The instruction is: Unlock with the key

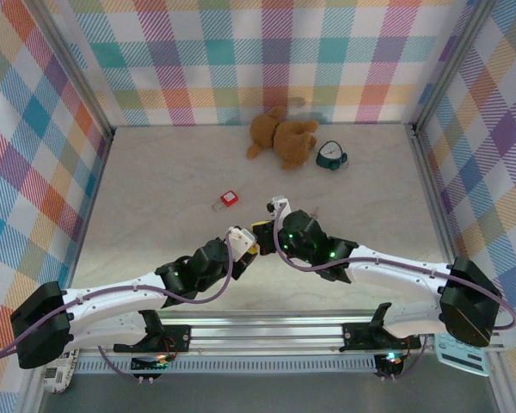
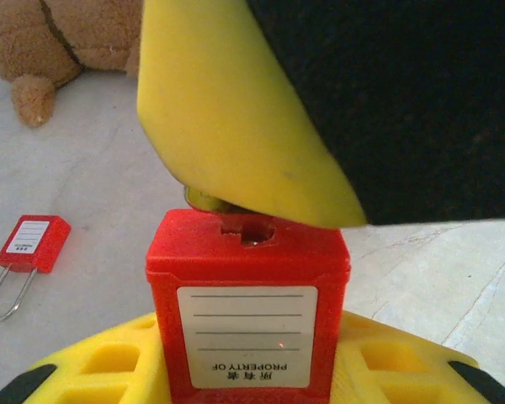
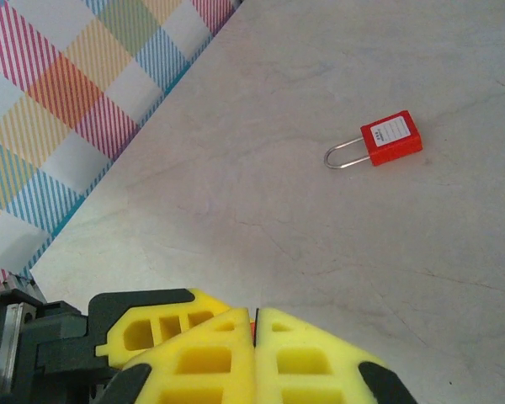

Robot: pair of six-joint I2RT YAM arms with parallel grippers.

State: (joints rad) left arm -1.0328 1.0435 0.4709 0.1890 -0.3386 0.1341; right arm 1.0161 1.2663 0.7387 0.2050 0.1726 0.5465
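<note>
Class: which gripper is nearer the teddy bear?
Right. The right gripper is on the near side of the teddy bear; the left gripper, clamping a red padlock, sits farther from the bear, leftward.

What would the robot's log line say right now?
left gripper: shut on held padlock | right gripper: shut, at its keyhole | spare padlock: lying on table

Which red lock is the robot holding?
The pinched padlock, squeezed in the left gripper. The loose padlock lies flat on the table, nothing touching it.
</note>
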